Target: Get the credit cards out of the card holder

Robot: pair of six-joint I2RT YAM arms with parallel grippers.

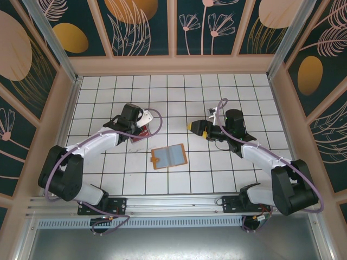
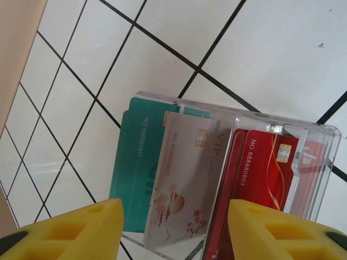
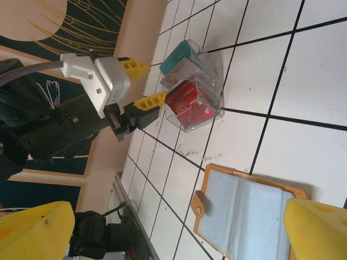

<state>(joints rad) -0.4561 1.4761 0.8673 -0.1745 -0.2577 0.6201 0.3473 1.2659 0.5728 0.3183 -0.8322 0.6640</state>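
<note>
Two grippers, both with jaws apart, nothing held. The left gripper (image 2: 173, 222) hangs just above a clear box (image 2: 320, 135), its fingers spread over the credit cards (image 2: 187, 179) standing inside: teal, pale and red, leaning on each other. The right gripper (image 1: 197, 128) is spread wide and hovers near the card holder (image 3: 246, 214), which lies open and flat on the worktop (image 1: 255, 92) between the arms, apart from the box. Sleeves look empty in the right wrist view, but I can't be sure of every pocket.

Risks:
- The left gripper, if lowered, could clip the box wall or the leaning cards and tip the box.
- If a card remains, the right gripper could drag the unpinned holder across the tiles, or pinch sleeve plastic instead of card.
</note>
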